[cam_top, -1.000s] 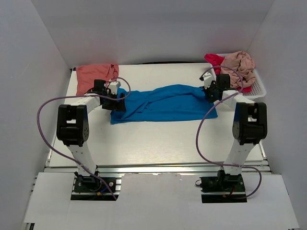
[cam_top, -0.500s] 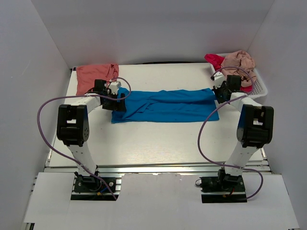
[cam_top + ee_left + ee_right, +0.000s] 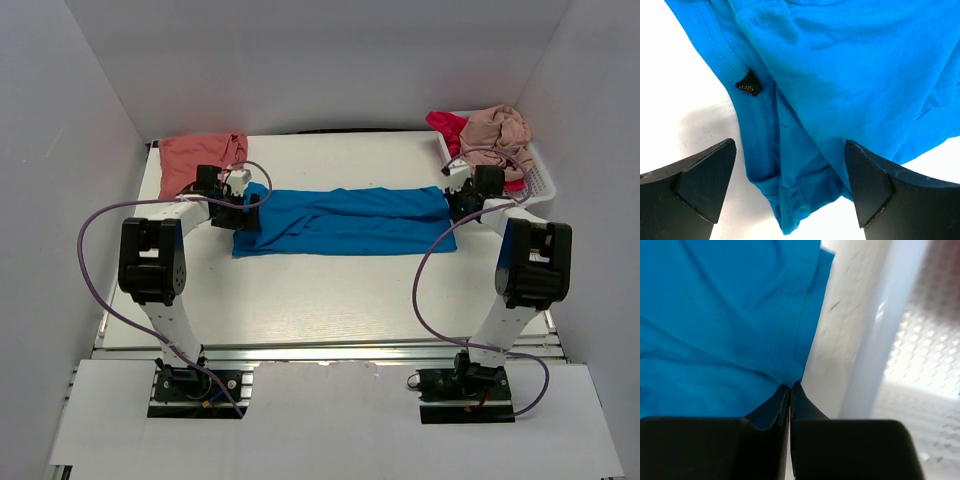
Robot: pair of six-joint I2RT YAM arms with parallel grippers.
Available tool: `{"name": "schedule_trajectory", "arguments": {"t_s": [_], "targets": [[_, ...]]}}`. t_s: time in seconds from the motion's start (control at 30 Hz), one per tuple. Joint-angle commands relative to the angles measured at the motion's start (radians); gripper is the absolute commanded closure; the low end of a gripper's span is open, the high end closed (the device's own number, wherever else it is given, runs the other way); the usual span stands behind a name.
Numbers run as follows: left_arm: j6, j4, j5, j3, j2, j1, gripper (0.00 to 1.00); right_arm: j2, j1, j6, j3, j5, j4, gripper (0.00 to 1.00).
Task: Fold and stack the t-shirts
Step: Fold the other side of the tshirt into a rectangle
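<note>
Blue t-shirt [image 3: 340,220] lies flat; right gripper [image 3: 790,388] clamped on its end beside white basket [image 3: 541,187], left gripper [image 3: 790,145] gaping over its other end, salmon t-shirt [image 3: 198,156] just beyond.

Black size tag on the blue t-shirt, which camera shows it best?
Left wrist: the small black size tag is close up and readable on the bright blue cotton t-shirt. The top view cannot resolve it; the right wrist shows fabric, no tag.
</note>
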Motion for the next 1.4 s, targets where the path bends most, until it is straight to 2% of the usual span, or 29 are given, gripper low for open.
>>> {"name": "schedule_trajectory", "arguments": {"t_s": [0.0, 0.03, 0.07, 0.13, 0.27, 0.3, 0.43, 0.5, 0.53, 0.57, 0.6, 0.8, 0.93, 1.07, 1.1, 1.17, 1.2, 1.3, 1.37], "targets": [[-0.004, 0.007, -0.001, 0.044, 0.001, -0.006, 0.02, -0.047, -0.009, 0.006, -0.044, -0.009, -0.010, 1.00], [-0.004, 0.007, -0.001, 0.047, 0.003, -0.008, 0.02, -0.048, -0.009, -0.004, -0.050, -0.005, -0.023, 0.91], [-0.004, 0.008, -0.004, 0.052, 0.003, -0.009, 0.02, -0.047, -0.009, -0.007, -0.061, 0.000, -0.027, 0.71], [0.000, 0.001, -0.007, 0.073, 0.011, -0.012, 0.02, -0.054, -0.009, -0.012, -0.078, 0.014, -0.020, 0.60], [0.014, -0.030, 0.015, 0.147, 0.029, -0.019, 0.02, -0.119, -0.008, -0.004, -0.133, 0.002, 0.060, 0.27], [0.007, -0.030, 0.021, 0.162, 0.034, -0.019, 0.02, -0.131, -0.006, 0.000, -0.129, -0.018, 0.059, 0.24], [-0.003, -0.012, 0.084, 0.192, 0.038, -0.026, 0.03, -0.226, 0.014, 0.020, -0.124, -0.055, 0.054, 0.22], [-0.001, 0.011, 0.075, 0.184, 0.035, -0.034, 0.03, -0.335, 0.022, 0.037, -0.130, -0.083, 0.051, 0.19], [0.002, 0.011, 0.053, 0.184, 0.040, -0.043, 0.03, -0.364, 0.025, 0.046, -0.094, -0.101, 0.019, 0.19], [0.001, 0.013, 0.049, 0.185, 0.047, -0.045, 0.04, -0.370, 0.025, 0.074, -0.043, -0.132, -0.113, 0.12], [-0.003, 0.022, 0.051, 0.184, 0.052, -0.046, 0.04, -0.372, 0.025, 0.089, 0.000, -0.167, -0.163, 0.11], [-0.029, 0.060, 0.038, 0.176, 0.086, -0.052, 0.11, -0.455, 0.043, 0.256, 0.065, -0.371, -0.305, 0.11], [-0.021, 0.053, 0.018, 0.182, 0.101, -0.052, 0.20, -0.495, 0.064, 0.296, 0.074, -0.380, -0.314, 0.11], [-0.033, 0.071, 0.019, 0.176, 0.104, -0.052, 0.33, -0.496, 0.081, 0.309, 0.031, -0.391, -0.297, 0.14], [-0.032, 0.076, 0.019, 0.178, 0.106, -0.052, 0.42, -0.495, 0.089, 0.306, 0.014, -0.391, -0.287, 0.14], [-0.035, 0.079, 0.012, 0.181, 0.113, -0.052, 0.53, -0.492, 0.092, 0.292, -0.017, -0.373, -0.248, 0.16], [-0.033, 0.070, 0.007, 0.188, 0.118, -0.052, 0.64, -0.490, 0.094, 0.280, -0.033, -0.352, -0.244, 0.16], [-0.026, 0.045, 0.001, 0.211, 0.138, -0.052, 0.84, -0.469, 0.097, 0.230, -0.058, -0.286, -0.233, 0.17], [-0.027, 0.043, 0.001, 0.219, 0.144, -0.052, 0.90, -0.455, 0.141, 0.200, -0.069, -0.244, -0.224, 0.17]]}}
